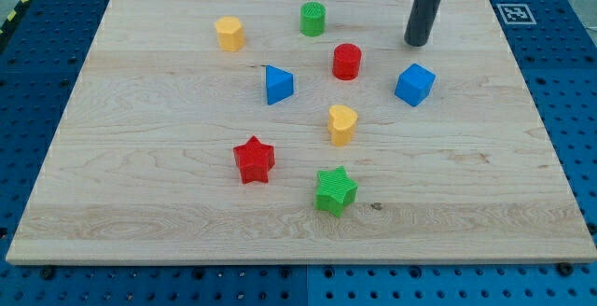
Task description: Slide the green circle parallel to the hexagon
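Observation:
The green circle (312, 19) stands near the view's top, centre. The yellow hexagon (229, 34) stands to its left, slightly lower. My tip (416, 43) rests on the board well to the right of the green circle, above the blue cube (414, 84) and right of the red circle (347, 61). It touches no block.
A blue triangle (278, 85), a yellow heart (342, 124), a red star (254, 159) and a green star (335, 190) lie lower on the wooden board (140, 175). A marker tag (514, 13) sits beyond the board's top right corner.

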You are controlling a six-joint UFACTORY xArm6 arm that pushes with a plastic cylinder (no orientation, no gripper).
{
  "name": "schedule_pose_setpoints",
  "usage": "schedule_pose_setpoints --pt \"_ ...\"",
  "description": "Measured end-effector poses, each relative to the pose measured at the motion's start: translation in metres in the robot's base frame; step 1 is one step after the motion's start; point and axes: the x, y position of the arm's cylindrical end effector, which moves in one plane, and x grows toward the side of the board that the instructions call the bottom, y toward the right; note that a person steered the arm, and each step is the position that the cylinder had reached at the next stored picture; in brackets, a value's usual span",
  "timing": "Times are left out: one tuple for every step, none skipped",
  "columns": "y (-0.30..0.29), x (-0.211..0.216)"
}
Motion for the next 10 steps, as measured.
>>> schedule_pose_setpoints --pt "-0.001 0.0" --pt "-0.028 -0.007" --pt "-0.093 -0.019" --pt "-0.098 -0.019" --pt "-0.098 -0.04" --pt "-0.099 -0.062" --pt "-0.127 -0.062" --pt "-0.148 -0.062" --pt "-0.151 -0.062" --pt "-0.155 -0.06"
